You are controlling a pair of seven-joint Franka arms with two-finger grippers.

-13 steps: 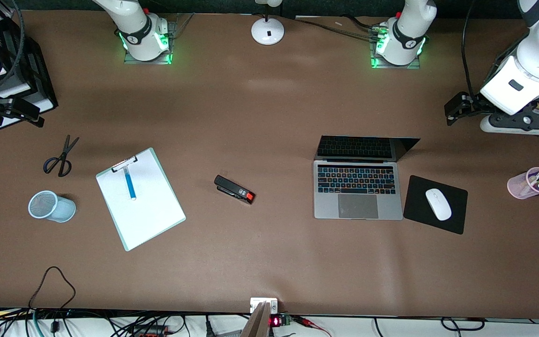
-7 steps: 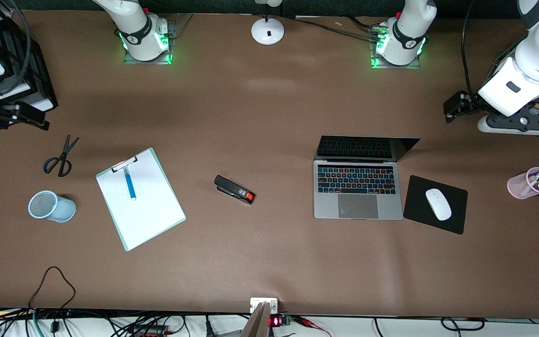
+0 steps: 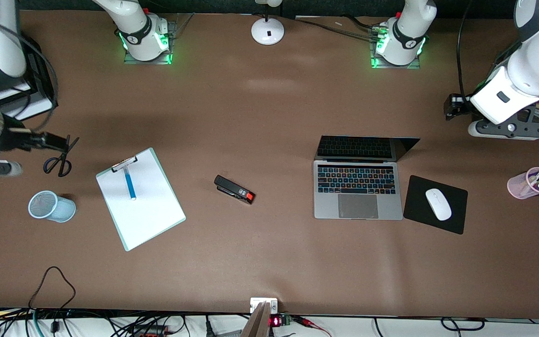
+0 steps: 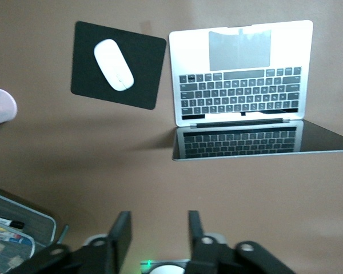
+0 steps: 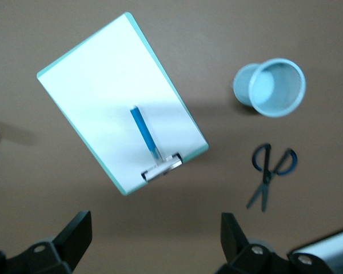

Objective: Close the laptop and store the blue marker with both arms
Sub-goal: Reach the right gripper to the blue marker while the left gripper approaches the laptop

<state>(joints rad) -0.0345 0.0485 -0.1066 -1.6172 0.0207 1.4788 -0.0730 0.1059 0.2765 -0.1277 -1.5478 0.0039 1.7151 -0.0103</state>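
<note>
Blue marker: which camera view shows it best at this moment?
The right wrist view: the blue marker appears large and unobstructed, lying on the clipboard. The front view shows it complete but small. The left wrist view shows only the laptop area, no marker.

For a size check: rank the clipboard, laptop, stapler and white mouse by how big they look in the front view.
1. Clipboard and laptop: look alike, not ranked.
2. Stapler.
3. White mouse, close to the stapler.

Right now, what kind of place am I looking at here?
Probably an office desk staged in a robot lab: an open laptop beside a mouse, a clipboard with a blue marker, and two robot arms.
</note>
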